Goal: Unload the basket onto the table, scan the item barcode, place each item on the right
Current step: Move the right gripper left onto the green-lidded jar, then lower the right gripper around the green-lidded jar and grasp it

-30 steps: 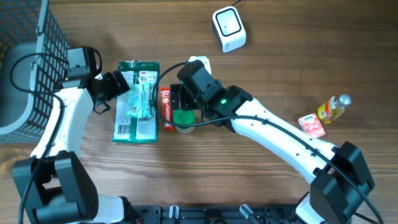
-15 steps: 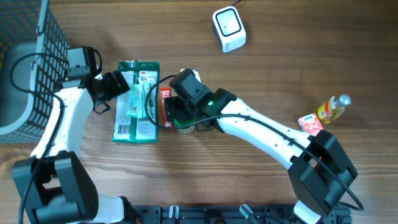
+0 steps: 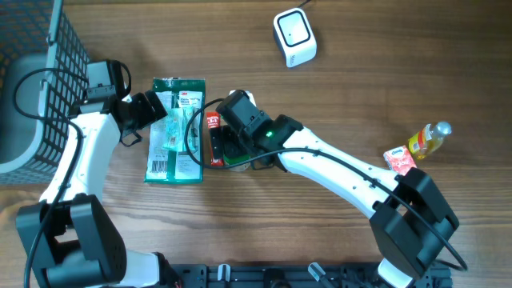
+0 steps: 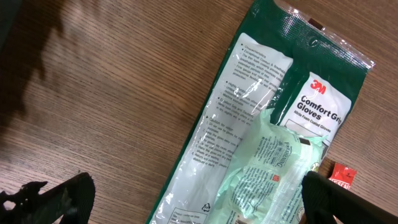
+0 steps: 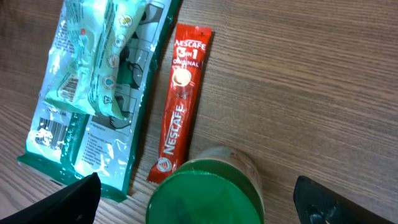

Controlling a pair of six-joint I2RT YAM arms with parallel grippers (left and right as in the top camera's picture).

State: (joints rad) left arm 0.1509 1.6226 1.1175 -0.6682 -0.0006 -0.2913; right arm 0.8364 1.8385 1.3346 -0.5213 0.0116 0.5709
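Observation:
A green 3M gloves pack (image 3: 178,152) lies flat with a pale green packet (image 4: 273,165) on top of it. Its barcode (image 5: 48,129) shows near the pack's lower end. My left gripper (image 3: 158,110) hangs open over the pack's upper part, its fingers (image 4: 62,196) at the pack's left edge. A red Nescafe sachet (image 5: 180,106) lies beside the pack. A green-lidded jar (image 5: 205,196) stands by the sachet's end. My right gripper (image 3: 226,146) is open above the jar, which sits between its fingers (image 5: 336,202) untouched. The white scanner (image 3: 294,36) is at the back.
A wire basket (image 3: 40,56) fills the far left corner. A small yellow bottle (image 3: 428,138) and a pink packet (image 3: 400,160) lie at the right. The right arm stretches across the table's middle.
The right gripper has come down and now covers more of the jar and sachet. The left arm and the gloves pack have not moved.

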